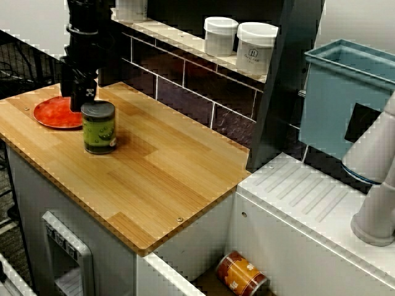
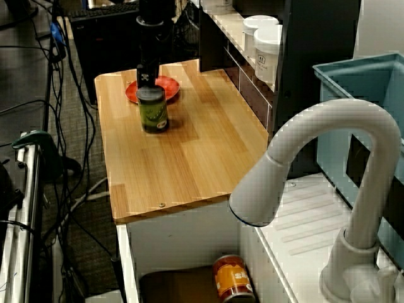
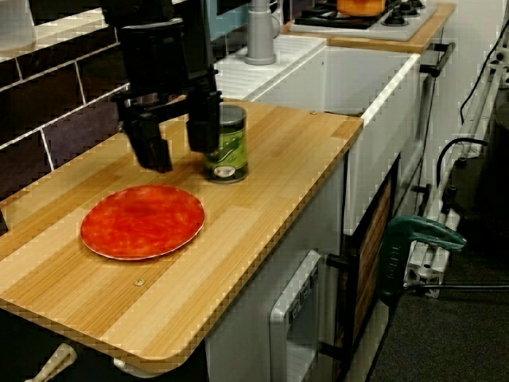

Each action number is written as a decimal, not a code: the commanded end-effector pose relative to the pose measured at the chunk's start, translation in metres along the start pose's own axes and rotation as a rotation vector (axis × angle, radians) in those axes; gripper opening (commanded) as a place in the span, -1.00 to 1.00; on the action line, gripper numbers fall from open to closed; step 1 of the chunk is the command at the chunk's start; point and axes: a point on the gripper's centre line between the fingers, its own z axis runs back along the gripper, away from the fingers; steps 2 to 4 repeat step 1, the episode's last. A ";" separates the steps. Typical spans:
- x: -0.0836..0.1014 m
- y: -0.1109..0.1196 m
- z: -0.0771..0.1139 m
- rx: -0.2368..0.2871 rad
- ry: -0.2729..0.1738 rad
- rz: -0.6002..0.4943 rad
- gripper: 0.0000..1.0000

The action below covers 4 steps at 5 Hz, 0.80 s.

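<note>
Standing just beside hand (image 3: 181, 155), green can (image 3: 229, 151)

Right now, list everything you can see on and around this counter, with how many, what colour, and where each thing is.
green can: one, green label, upright on the countertop beside the red plate
red plate: one, red-orange, near the countertop's end
countertop: one, light wood
jars: three, white, on the shelf above the tiled wall
orange can: one, orange label, lying in the sink basin
faucet: one, white, arched over the sink
bin: one, pale blue, behind the drainboard
gripper: one, black, open, low beside the green can and next to the red plate
</note>
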 end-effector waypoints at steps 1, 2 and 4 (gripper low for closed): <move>-0.002 -0.039 0.023 -0.004 -0.058 -0.047 1.00; -0.002 -0.039 0.023 -0.004 -0.058 -0.047 1.00; -0.002 -0.039 0.023 -0.004 -0.058 -0.047 1.00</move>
